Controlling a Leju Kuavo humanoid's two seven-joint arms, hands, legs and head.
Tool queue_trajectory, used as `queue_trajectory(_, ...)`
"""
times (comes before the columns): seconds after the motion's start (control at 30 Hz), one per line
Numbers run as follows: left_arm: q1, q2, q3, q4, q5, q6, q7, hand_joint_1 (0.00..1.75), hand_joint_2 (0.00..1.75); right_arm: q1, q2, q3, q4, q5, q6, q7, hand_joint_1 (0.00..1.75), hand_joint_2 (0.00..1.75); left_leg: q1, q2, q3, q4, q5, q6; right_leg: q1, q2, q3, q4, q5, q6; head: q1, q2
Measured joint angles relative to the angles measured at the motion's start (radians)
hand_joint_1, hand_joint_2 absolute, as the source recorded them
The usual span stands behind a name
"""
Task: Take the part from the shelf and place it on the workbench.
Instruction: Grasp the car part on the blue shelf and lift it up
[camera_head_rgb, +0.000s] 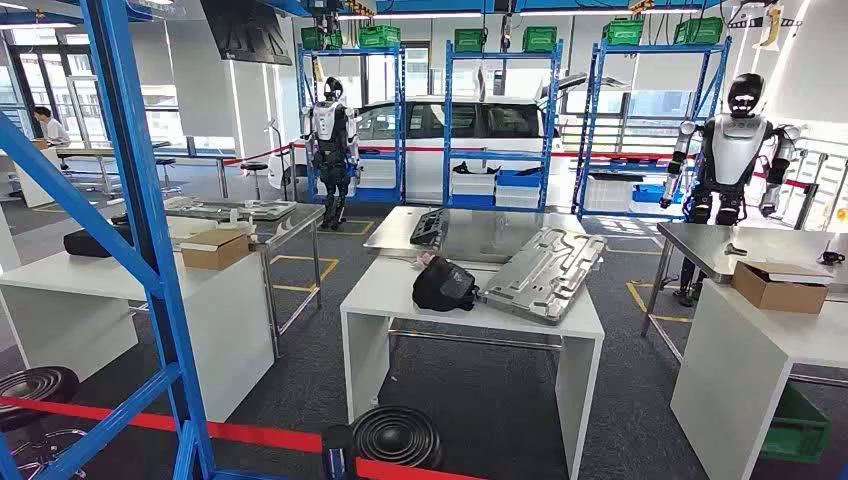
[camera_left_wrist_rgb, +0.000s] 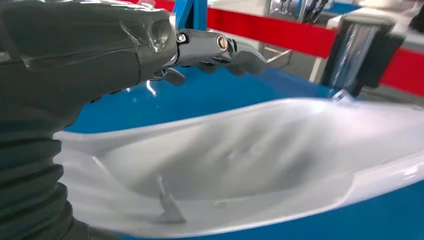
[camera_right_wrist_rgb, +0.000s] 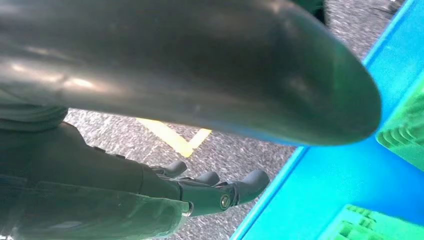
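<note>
A pale silver pressed-metal part (camera_left_wrist_rgb: 260, 155) lies on the blue shelf (camera_left_wrist_rgb: 165, 100). My left hand (camera_left_wrist_rgb: 215, 50) hovers just over its far side, fingers stretched out and holding nothing. My right hand (camera_right_wrist_rgb: 210, 192) is below a dark glossy rounded surface (camera_right_wrist_rgb: 200, 65), and I cannot tell what that surface is. Its fingers are straight and apart with nothing in them, beside a blue shelf edge (camera_right_wrist_rgb: 325, 185). In the head view a white workbench (camera_head_rgb: 385, 290) stands ahead beyond the blue shelf frame (camera_head_rgb: 140, 200).
The workbench carries a silver ribbed panel (camera_head_rgb: 545, 272) and a black bag (camera_head_rgb: 443, 285). Red barrier tape (camera_head_rgb: 150, 422) and a black stool (camera_head_rgb: 397, 435) lie between. Green crates (camera_right_wrist_rgb: 405, 125) sit by my right hand. Another robot (camera_head_rgb: 732, 150) stands at the right bench.
</note>
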Motion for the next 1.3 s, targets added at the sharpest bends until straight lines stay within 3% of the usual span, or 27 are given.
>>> queue_trajectory(0.07,0.000,0.000,0.001,0.004,-0.002,-0.005,0.002,0.00,1.75,0.000,0.000,0.001,0.000,0.001,0.001,0.000,0.00,0.00,0.000,-0.001,0.001,0.001,-0.001,-0.001,-0.003,0.000,0.026,-0.053,0.026,0.011,0.001,0.000)
queue_trajectory(0.13,0.000,0.000,0.004,0.011,-0.007,-0.013,0.005,0.00,1.75,-0.002,-0.001,0.005,-0.001,0.002,0.002,0.001,0.00,0.00,0.001,-0.003,0.003,0.006,-0.004,-0.006,-0.009,-0.001,0.099,-0.201,0.084,0.027,0.002,0.000)
queue_trajectory(0.2,-0.001,0.002,0.010,0.019,-0.010,-0.021,0.007,0.00,1.75,-0.003,-0.001,0.009,-0.002,0.004,0.004,0.003,0.00,0.00,-0.004,-0.004,0.000,0.015,-0.011,-0.017,-0.011,-0.001,0.155,-0.312,0.121,0.022,0.003,0.000)
queue_trajectory(0.3,-0.001,0.005,0.017,0.034,-0.014,-0.029,0.007,0.00,1.75,-0.004,-0.001,0.014,-0.003,0.005,0.008,0.005,0.00,0.00,-0.005,-0.004,-0.004,0.020,-0.014,-0.030,-0.007,0.000,0.163,-0.327,0.127,-0.002,0.001,0.000)
queue_trajectory(0.37,-0.002,0.007,0.020,0.043,-0.016,-0.030,0.007,0.00,1.75,-0.005,0.000,0.017,-0.004,0.006,0.010,0.005,0.00,0.00,0.000,-0.004,-0.016,0.043,-0.031,-0.040,-0.011,0.000,0.164,-0.329,0.129,-0.014,-0.001,0.000)
queue_trajectory(0.4,-0.003,0.008,0.021,0.048,-0.017,-0.031,0.007,0.00,1.75,-0.006,0.001,0.018,-0.004,0.006,0.010,0.005,0.00,0.00,0.002,-0.005,-0.033,0.080,-0.055,-0.045,-0.014,0.000,0.165,-0.331,0.130,-0.019,-0.002,0.000)
queue_trajectory(0.5,-0.007,0.011,0.026,0.067,-0.017,-0.037,0.006,0.00,1.75,-0.007,0.001,0.021,-0.005,0.006,0.010,0.006,0.00,0.00,0.007,-0.005,-0.128,0.282,-0.146,-0.056,-0.012,-0.001,0.164,-0.331,0.131,-0.027,-0.005,0.000)
queue_trajectory(0.53,-0.008,0.012,0.027,0.073,-0.017,-0.040,0.006,0.00,1.75,-0.007,0.001,0.023,-0.005,0.006,0.010,0.007,0.00,0.00,0.009,-0.005,-0.149,0.325,-0.156,-0.057,-0.011,-0.001,0.164,-0.331,0.131,-0.028,-0.005,0.000)
queue_trajectory(0.57,-0.010,0.013,0.027,0.079,-0.017,-0.042,0.005,0.00,1.75,-0.007,0.001,0.025,-0.005,0.006,0.010,0.008,0.00,0.00,0.009,-0.004,-0.151,0.326,-0.146,-0.056,-0.010,0.000,0.165,-0.331,0.131,-0.028,-0.005,0.000)
queue_trajectory(0.6,-0.013,0.014,0.028,0.084,-0.017,-0.043,0.005,0.00,1.75,-0.007,0.001,0.026,-0.005,0.006,0.010,0.009,0.00,0.00,0.009,-0.005,-0.133,0.287,-0.119,-0.054,-0.009,0.000,0.167,-0.331,0.131,-0.027,-0.005,0.000)
queue_trajectory(0.67,-0.022,0.016,0.029,0.091,-0.017,-0.046,0.004,0.00,1.75,-0.008,0.003,0.029,-0.006,0.006,0.010,0.011,0.00,0.00,0.007,-0.005,-0.056,0.136,-0.054,-0.044,-0.007,0.001,0.170,-0.331,0.131,-0.027,-0.006,0.000)
queue_trajectory(0.73,-0.029,0.017,0.031,0.095,-0.017,-0.048,0.004,0.00,1.75,-0.008,0.005,0.032,-0.007,0.006,0.010,0.011,0.00,0.00,0.001,-0.004,-0.007,0.037,-0.027,-0.034,-0.004,0.001,0.170,-0.331,0.132,-0.021,-0.005,0.000)
queue_trajectory(0.83,-0.034,0.019,0.033,0.099,-0.017,-0.049,0.004,0.00,1.75,-0.008,0.007,0.034,-0.008,0.006,0.010,0.012,0.00,0.00,-0.004,-0.004,0.001,0.017,-0.019,-0.021,-0.006,0.000,0.169,-0.333,0.135,-0.004,-0.006,0.000)
queue_trajectory(0.9,-0.037,0.020,0.033,0.101,-0.017,-0.050,0.004,0.00,1.75,-0.008,0.007,0.035,-0.009,0.006,0.010,0.012,0.00,0.00,0.000,-0.003,0.008,0.002,-0.005,-0.008,-0.006,0.000,0.150,-0.297,0.114,-0.002,-0.005,0.000)
queue_trajectory(1.0,-0.039,0.019,0.032,0.103,-0.019,-0.053,0.008,0.00,1.75,-0.007,0.006,0.035,-0.010,0.006,0.010,0.012,0.00,0.00,0.000,-0.001,0.006,-0.004,0.004,0.000,-0.006,0.000,0.063,-0.109,0.028,-0.009,-0.001,0.000)
queue_trajectory(1.03,-0.039,0.019,0.033,0.103,-0.020,-0.053,0.010,0.00,1.75,-0.006,0.005,0.035,-0.010,0.006,0.010,0.013,0.00,0.00,-0.001,-0.001,0.005,-0.003,0.004,0.000,-0.006,0.000,0.041,-0.058,0.011,-0.007,0.000,0.000)
queue_trajectory(1.07,-0.039,0.019,0.033,0.104,-0.021,-0.054,0.012,0.00,1.75,-0.005,0.004,0.036,-0.010,0.006,0.010,0.013,0.00,0.00,-0.002,-0.001,0.004,-0.003,0.004,0.000,-0.006,-0.001,0.036,-0.042,0.009,-0.001,0.000,0.000)
queue_trajectory(1.1,-0.039,0.019,0.033,0.104,-0.021,-0.055,0.014,0.00,1.75,-0.004,0.004,0.036,-0.010,0.005,0.010,0.013,0.00,0.00,-0.002,-0.002,0.005,-0.002,0.004,-0.001,-0.007,-0.001,0.054,-0.073,0.025,0.007,0.001,0.000)
queue_trajectory(1.17,-0.039,0.019,0.034,0.104,-0.022,-0.057,0.018,0.00,1.75,-0.003,0.003,0.036,-0.010,0.005,0.010,0.013,0.00,0.00,-0.001,-0.004,0.006,0.004,0.001,-0.006,-0.010,-0.001,0.128,-0.216,0.076,0.019,0.003,0.000)
queue_trajectory(1.23,-0.038,0.020,0.037,0.103,-0.025,-0.059,0.022,0.00,1.75,-0.003,0.001,0.036,-0.010,0.004,0.009,0.013,0.00,0.00,-0.006,-0.005,0.003,0.012,-0.005,-0.017,-0.010,-0.001,0.180,-0.318,0.107,0.011,0.003,0.000)
queue_trajectory(1.3,-0.037,0.022,0.041,0.101,-0.029,-0.061,0.024,0.00,1.75,-0.003,0.001,0.037,-0.011,0.004,0.009,0.014,0.00,0.00,-0.008,-0.006,0.002,0.016,-0.008,-0.026,-0.005,0.000,0.187,-0.332,0.111,-0.008,0.001,0.000)
